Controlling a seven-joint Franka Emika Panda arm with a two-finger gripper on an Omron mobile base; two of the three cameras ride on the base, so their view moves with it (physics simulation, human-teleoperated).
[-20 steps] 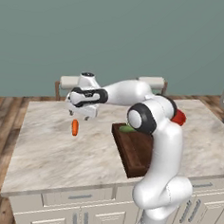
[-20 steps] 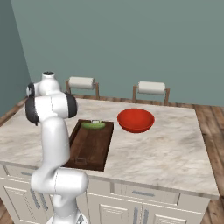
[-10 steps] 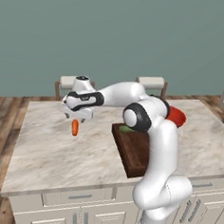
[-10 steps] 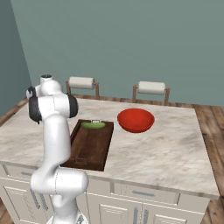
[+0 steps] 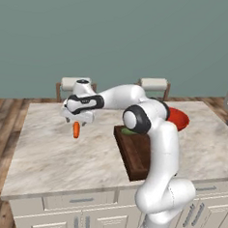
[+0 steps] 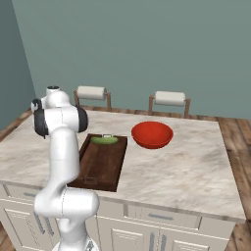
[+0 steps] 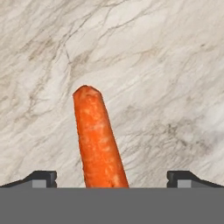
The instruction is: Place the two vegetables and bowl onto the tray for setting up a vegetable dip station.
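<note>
Step in hand: pickup of the carrot (image 5: 76,130), the second vegetable. The green cucumber-like vegetable (image 6: 104,140) already lies at the far end of the tray (image 6: 100,166). The red-orange bowl (image 6: 152,134) stands on the tabletop (image 6: 181,169) just beside the tray's far right corner, not yet on it.

Location of carrot: on the marble tabletop well to the left of the tray, directly under the hand (image 5: 77,121). In the hand view it runs lengthwise between the two finger tips (image 7: 41,178), clear of both.

State of hand: jaws spread fully apart, nothing gripped. No contact with the carrot is visible.

Pose of arm: reaching out from the base across the tray toward the left side of the tabletop, forearm roughly level, wrist bent so the hand points straight down over the carrot.

Judgement on next move: lower a little further until the fingers straddle the carrot's body, then close across its narrow width. The carrot is round and may roll if only one finger meets it first
</note>
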